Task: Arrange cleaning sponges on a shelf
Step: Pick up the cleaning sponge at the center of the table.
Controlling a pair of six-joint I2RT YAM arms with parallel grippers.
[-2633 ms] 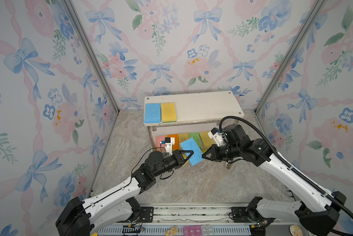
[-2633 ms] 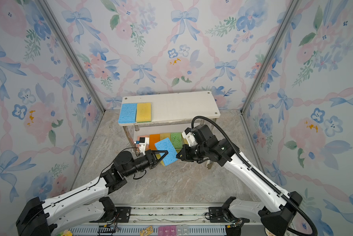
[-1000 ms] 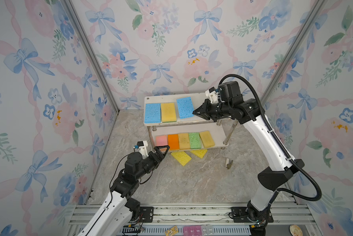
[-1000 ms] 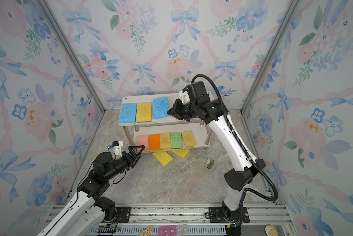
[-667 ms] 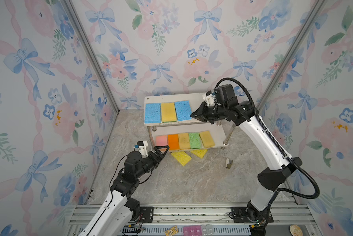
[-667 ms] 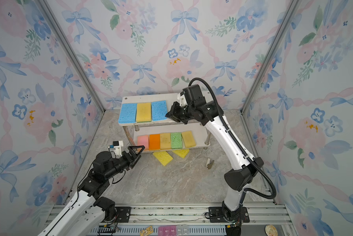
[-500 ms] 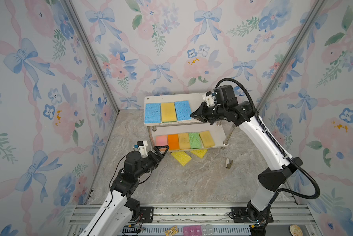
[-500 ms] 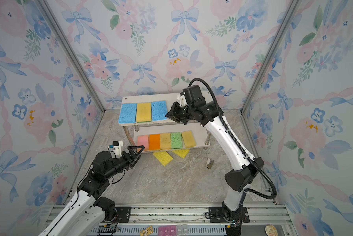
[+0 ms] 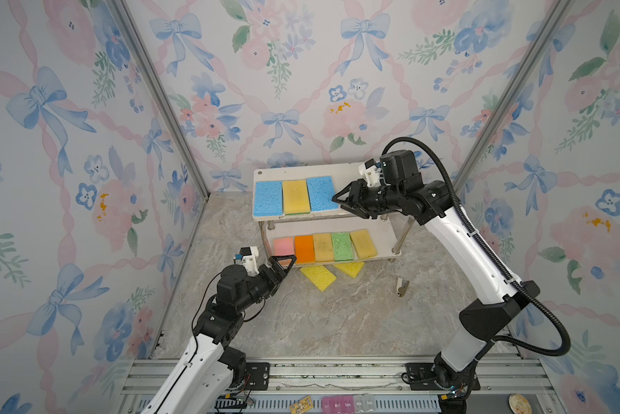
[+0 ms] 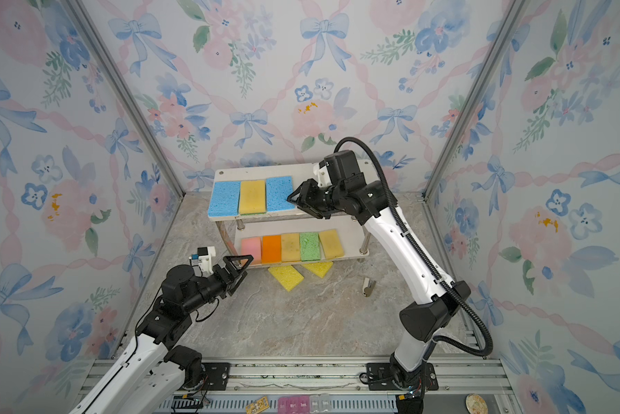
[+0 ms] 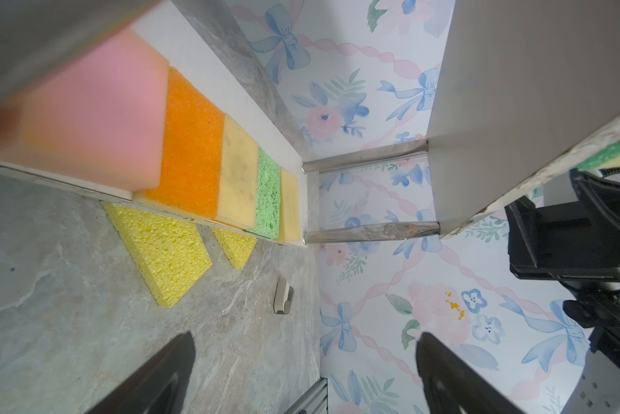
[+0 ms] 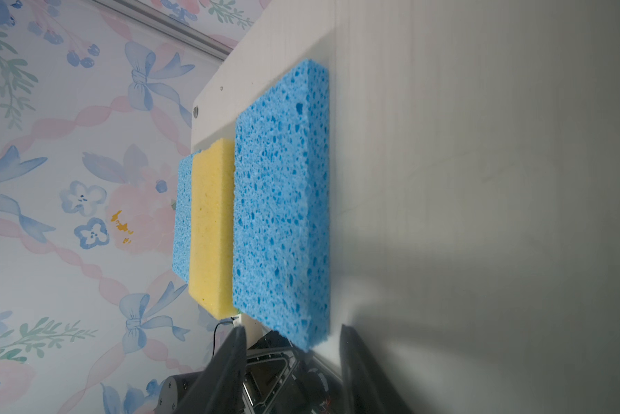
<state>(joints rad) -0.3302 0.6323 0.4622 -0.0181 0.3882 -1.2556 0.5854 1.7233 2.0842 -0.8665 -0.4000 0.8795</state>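
Observation:
The shelf (image 9: 348,172) holds a blue sponge (image 9: 267,198), a mustard one (image 9: 295,196) and a second blue sponge (image 9: 321,193) flat on its top board. My right gripper (image 9: 339,202) is open at that second sponge's front right corner (image 12: 281,215), its fingers standing apart on either side. Pink (image 9: 283,246), orange (image 9: 304,248), mustard, green (image 9: 342,246) and mustard sponges line the lower board. Two bright yellow sponges (image 9: 318,276) (image 9: 349,267) lie on the floor in front. My left gripper (image 9: 287,269) hovers open and empty by the pink sponge.
A small grey clip (image 9: 401,286) lies on the marble floor to the right of the yellow sponges. The right half of the top board (image 10: 301,170) is bare under my right arm. Papered walls close in on three sides.
My right gripper laid the second blue sponge flat beside the mustard one on the top board, then its jaws parted. The left arm has stayed still over the last second.

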